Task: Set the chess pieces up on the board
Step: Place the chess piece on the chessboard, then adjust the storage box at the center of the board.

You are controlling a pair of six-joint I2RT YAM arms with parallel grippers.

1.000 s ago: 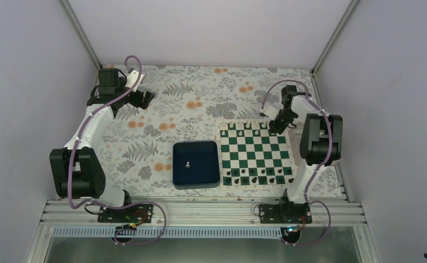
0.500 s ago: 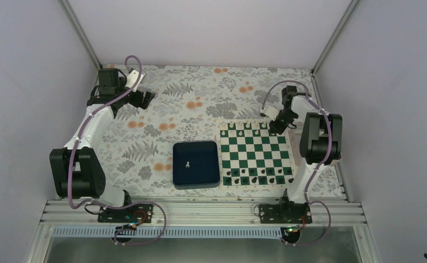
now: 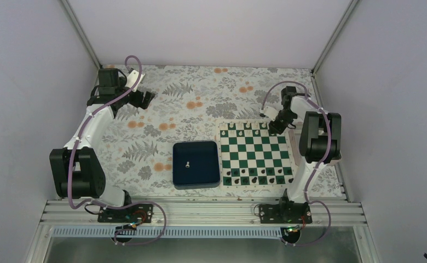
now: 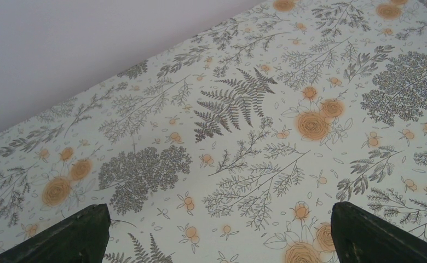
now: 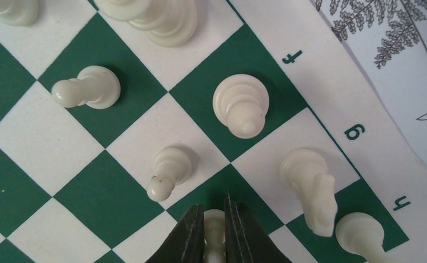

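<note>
your right gripper (image 5: 214,207) sits at the bottom centre of the right wrist view. its jaws are drawn in narrow against both sides of a white pawn (image 5: 214,226) over the board (image 5: 52,142). you cannot tell from here whether that pawn is standing or lifted. it is tight there: a second pawn (image 5: 167,171) stands just up and left of the fingertips, a knight (image 5: 312,193) just to the right, and a corner piece (image 5: 362,234) at the lower right by the letter h. the board's cream border runs diagonally from top centre to lower right, and the floral cloth (image 5: 397,49) begins past it in the upper right corner.

in the top view the right gripper (image 3: 275,125) is at the upper right corner of the board (image 3: 255,154), among the white pieces (image 3: 243,127) lined along its upper edge. the black pieces (image 3: 252,178) line the lower edge, with rows of checks between. the right arm's elbow hangs just beside the board's right edge, near the right wall. the blue tray (image 3: 206,156) lies just left of the board, with one small white piece (image 3: 187,164) in it.

your left gripper (image 3: 145,97) is in the upper left, well apart from board and tray, with a wide stretch of cloth between. its fingers (image 4: 74,235) stand spread wide at the two lower corners of the left wrist view, with only cloth between them.
</note>
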